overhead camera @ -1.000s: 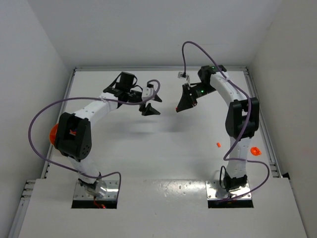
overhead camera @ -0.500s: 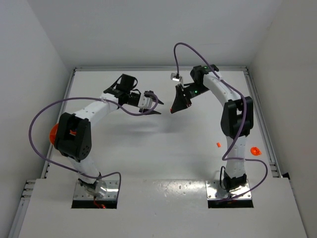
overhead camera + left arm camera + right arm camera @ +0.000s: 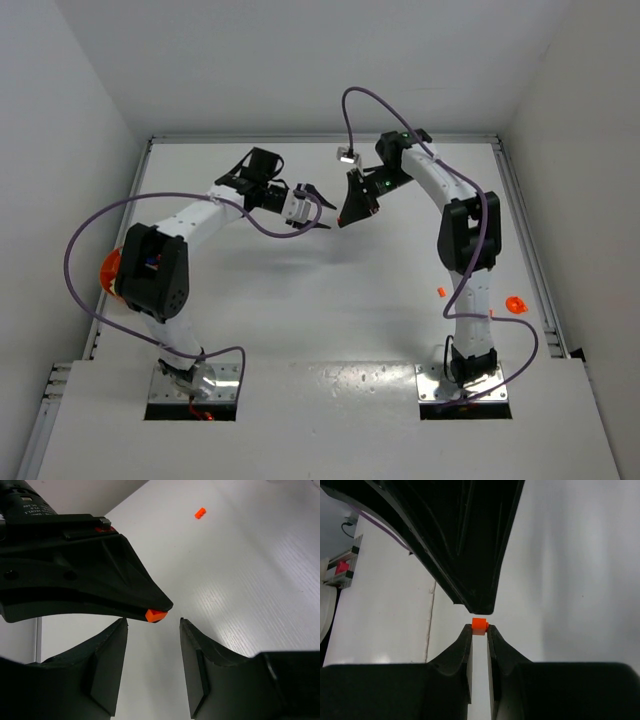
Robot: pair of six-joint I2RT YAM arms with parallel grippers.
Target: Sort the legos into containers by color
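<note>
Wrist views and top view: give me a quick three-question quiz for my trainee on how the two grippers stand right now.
1. True or false: the right gripper is shut on an orange brick.
2. Pick one. The left gripper is: A) open, close to that brick; B) shut on that brick; C) shut on nothing.
3. Fill in: seen from above, the loose brick lies on the robot's ___ side of the table.

Key: 1 true; 2 A; 3 right.
</note>
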